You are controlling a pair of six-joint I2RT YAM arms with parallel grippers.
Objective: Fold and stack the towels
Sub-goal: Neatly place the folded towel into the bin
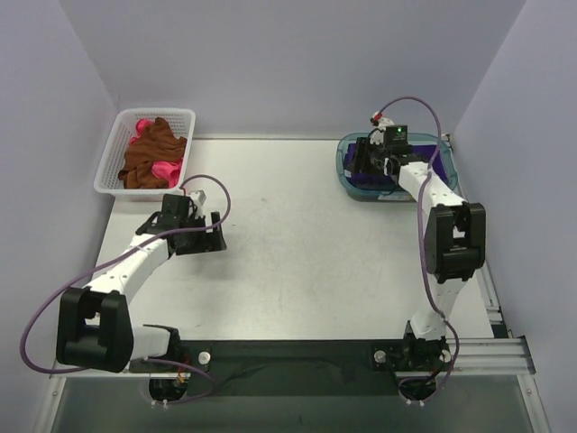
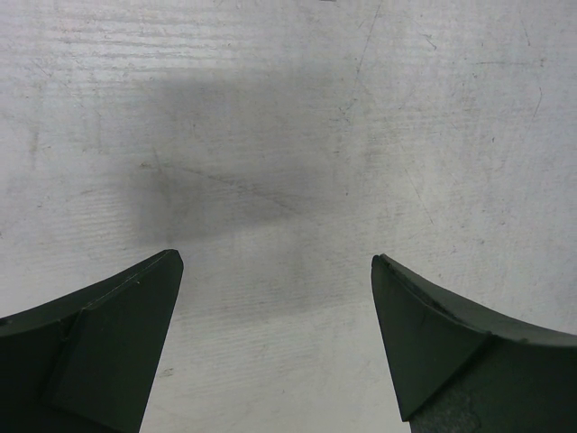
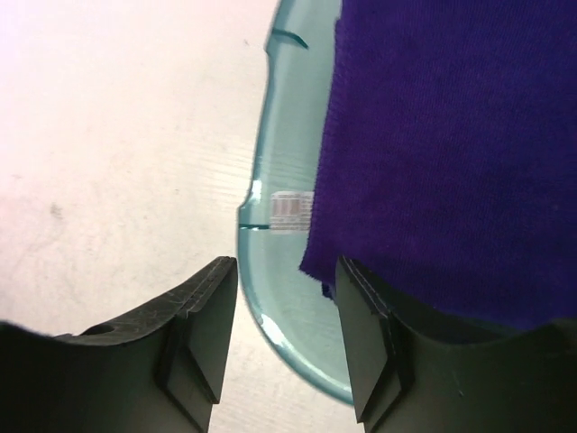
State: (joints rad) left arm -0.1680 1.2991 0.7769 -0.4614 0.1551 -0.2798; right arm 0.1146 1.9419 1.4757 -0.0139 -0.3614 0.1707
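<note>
at the far right corner of the table point(image 1: 297, 262), the right arm point(image 1: 451, 239) reaches over the teal tub point(image 1: 345, 170), where a purple towel point(image 3: 451, 135) lies inside. seen from the right wrist, the towel's knit surface fills the upper right, and its lower corner comes down just beside one of the right fingers point(image 3: 185, 361); whether cloth and finger touch i cannot tell. these fingers stand partly apart, and the gap between them shows only the tub's curved rim and bare table, so nothing is caught in them. a small white printed label point(image 3: 291, 210) sits on the tub wall just beside the towel's edge

well apart from the tub, the left arm point(image 1: 126, 271) stretches low over the left half of the table. the left fingers point(image 2: 99, 343) are spread wide and hold nothing; between them lies only scuffed table with a soft shadow

at the far left corner stands the white lattice basket point(image 1: 113, 158), near the left arm's wrist. inside it a rust-brown towel point(image 1: 149, 158) is bunched in a crumpled heap, with a pink towel point(image 1: 165, 170) showing through beside and under it
</note>
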